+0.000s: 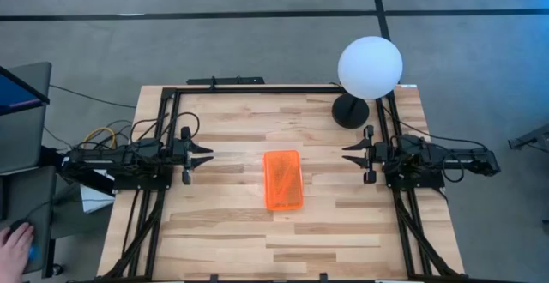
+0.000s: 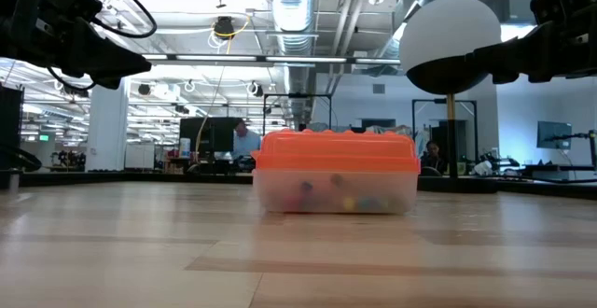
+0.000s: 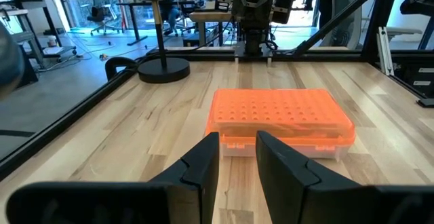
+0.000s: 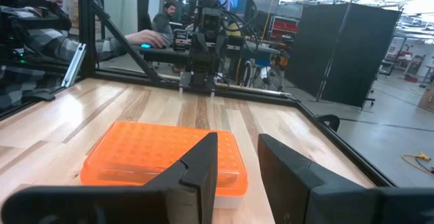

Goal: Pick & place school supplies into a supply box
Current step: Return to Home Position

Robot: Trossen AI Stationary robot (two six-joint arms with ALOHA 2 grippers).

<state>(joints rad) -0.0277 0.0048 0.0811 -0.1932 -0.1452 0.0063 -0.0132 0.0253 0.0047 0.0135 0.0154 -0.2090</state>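
A small rectangular clear plastic supply box (image 1: 283,180) with a bright orange ribbed lid is lying in the middle of a pale wooden desk (image 1: 223,231), its lid sitting shut. In the low view, blurred colourful school supplies (image 2: 336,196) are showing through the clear wall. No pens, pencils or scissors are lying loose on the desk in any view.

The left hand (image 1: 206,159) is hovering near the desk's left edge, pointing at the box and well apart from it, its fingers parted and gripping nothing. The right hand (image 1: 347,157) is mirroring it on the right side, likewise parted and empty. A white globe lamp (image 1: 370,67) on a black base is standing at the far right corner.

The packing and closing are looking finished; only settling the arms at rest is seemingly remaining.
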